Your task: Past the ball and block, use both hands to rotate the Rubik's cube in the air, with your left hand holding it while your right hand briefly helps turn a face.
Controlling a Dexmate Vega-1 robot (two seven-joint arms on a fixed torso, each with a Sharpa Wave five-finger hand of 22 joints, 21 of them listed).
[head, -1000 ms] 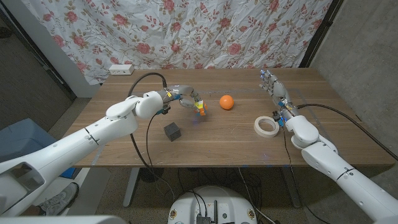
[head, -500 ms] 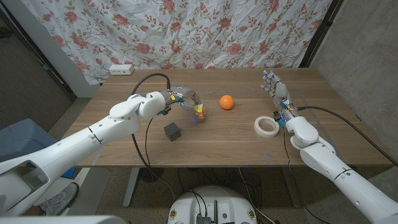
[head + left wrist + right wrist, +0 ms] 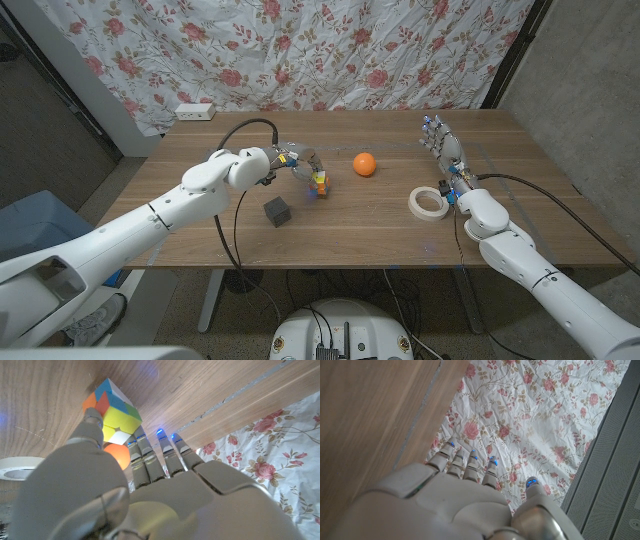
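White arms, blue-lit grey fingers (image 3: 470,467)

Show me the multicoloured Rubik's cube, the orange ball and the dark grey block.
Multicoloured Rubik's cube (image 3: 320,182): head view, its visible side.
Orange ball (image 3: 365,164): head view, its middle.
Dark grey block (image 3: 277,211): head view, its top face.

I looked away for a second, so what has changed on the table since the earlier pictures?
The left hand has eased slightly right and toward the robot, carrying the Rubik's cube in its fingers with it. The grip looks unchanged. The right hand stayed by the table's far right, holding nothing. The orange ball, dark block and tape roll have not moved.
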